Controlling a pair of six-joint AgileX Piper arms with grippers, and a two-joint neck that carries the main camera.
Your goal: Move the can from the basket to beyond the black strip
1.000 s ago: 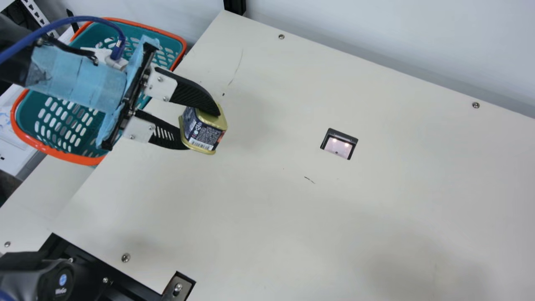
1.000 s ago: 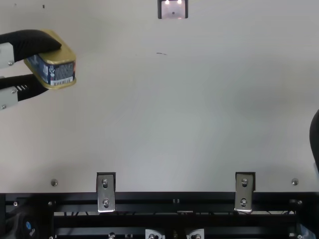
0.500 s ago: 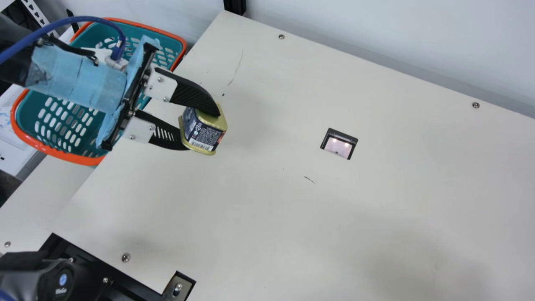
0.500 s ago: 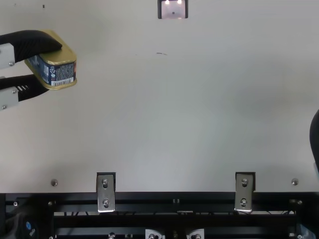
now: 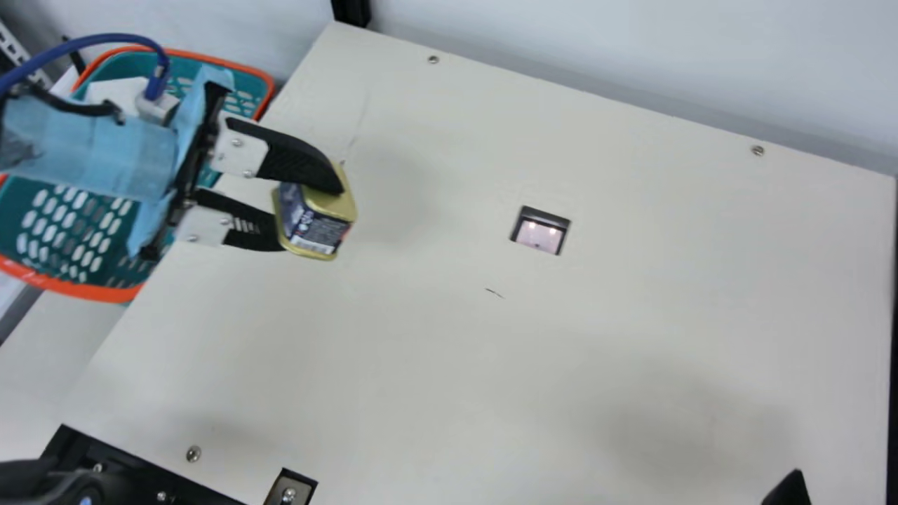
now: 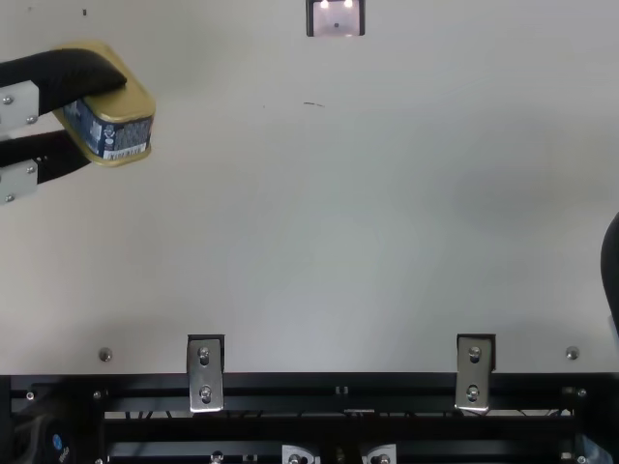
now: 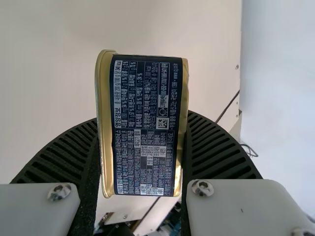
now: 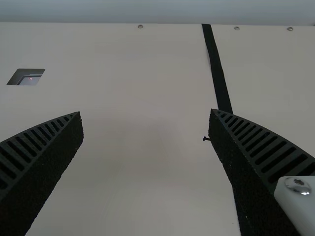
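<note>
Halfway-ish: gripping gold-and-navy metal can (image 5: 319,219) in left black fingers (image 5: 298,163), outside teal plastic basket (image 5: 105,293); gotta get past long black strip (image 8: 217,69), with right fingers (image 8: 49,155) spread.

Main view: a broad stretch of open tabletop (image 5: 435,365) lies between the can (image 5: 324,228) gripped by the robot's left gripper (image 5: 313,216) and its right gripper (image 5: 791,489), interrupted at the surface by a small inset window (image 5: 540,236). The wall (image 5: 631,56) bounds the far side; the basket (image 5: 105,293) flanks the left arm. Right wrist view: the right gripper's spread fingers obstruct access at the black strip (image 8: 217,73), one partly overlapping it.
</note>
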